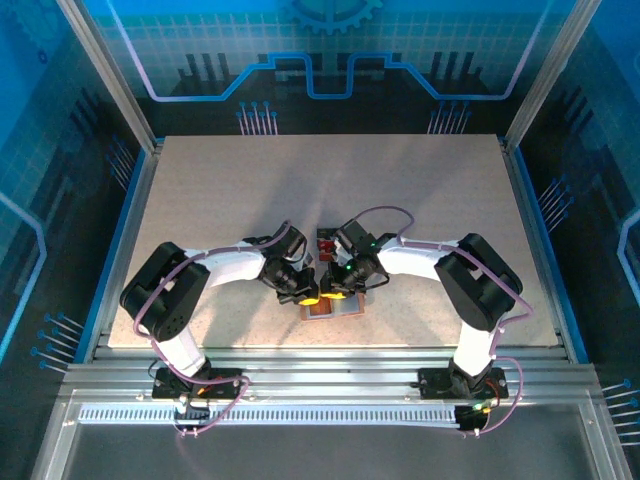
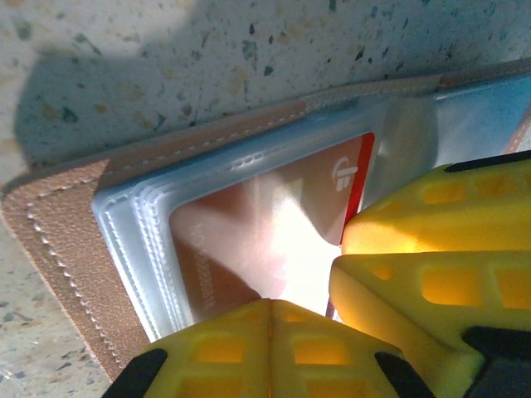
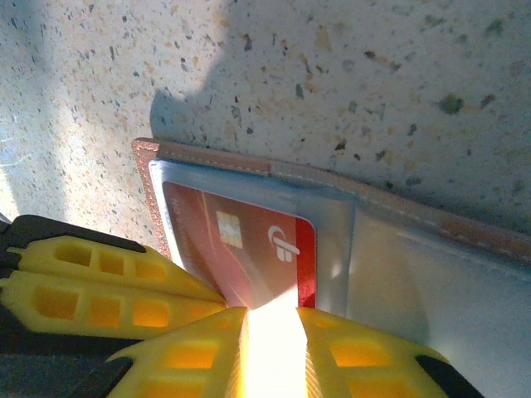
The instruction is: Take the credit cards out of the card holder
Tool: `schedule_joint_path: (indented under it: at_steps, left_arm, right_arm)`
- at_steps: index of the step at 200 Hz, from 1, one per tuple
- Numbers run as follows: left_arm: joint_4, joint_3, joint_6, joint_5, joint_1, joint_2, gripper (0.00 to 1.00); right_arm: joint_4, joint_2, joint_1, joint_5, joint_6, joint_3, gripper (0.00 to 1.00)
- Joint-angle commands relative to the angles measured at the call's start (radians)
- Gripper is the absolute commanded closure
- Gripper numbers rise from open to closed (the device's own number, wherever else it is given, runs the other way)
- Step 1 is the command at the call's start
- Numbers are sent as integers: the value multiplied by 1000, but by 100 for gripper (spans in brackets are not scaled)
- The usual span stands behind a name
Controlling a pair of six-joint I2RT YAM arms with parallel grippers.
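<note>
The two arm bases sit at the bottom edge of the top view, and both arms bend inward to meet low in the middle of the table.

The left gripper comes in from the left. In its own wrist view its yellow fingers are pressed together with only a seam between them. Their tips are down on the clear sleeves of the card holder.

The right gripper comes in from the right, just beside the left one. In its wrist view the right gripper has its jaws at a narrow slit filled with glare. The near edge of a credit card runs into that slit, but I cannot tell whether the fingers actually pinch it.

The card holder lies open and flat under both grippers at lower centre of the top view. Its tan stitched border frames the pale plastic pockets. The red credit card, with a chip and a white mark, sits inside a clear sleeve.

Just beyond the grippers, toward the middle of the table, a loose credit card lies flat, apart from the holder.
</note>
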State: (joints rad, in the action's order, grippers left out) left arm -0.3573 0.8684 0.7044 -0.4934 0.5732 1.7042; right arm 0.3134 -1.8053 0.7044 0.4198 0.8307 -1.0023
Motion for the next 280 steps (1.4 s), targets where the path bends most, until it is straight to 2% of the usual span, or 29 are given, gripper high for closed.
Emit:
schedule_joint_path:
  at_steps: [1,128,212,280]
  left_arm:
    - [-18,-20,-15,11,-6,-15,94]
    - [-23,-16,-17,7,-7,-14,94]
    - [-69,18,-26,14,-8,-59,94]
    - [-89,17,-56,33,-8,-14,94]
  right_arm:
    - [46,-16,15,-34,-13,0,77]
    - [129,28,15,-100,-33,-31,74]
    - [73,104,9,-33,-2,11,74]
    - [24,93,-5,-18,13,64,74]
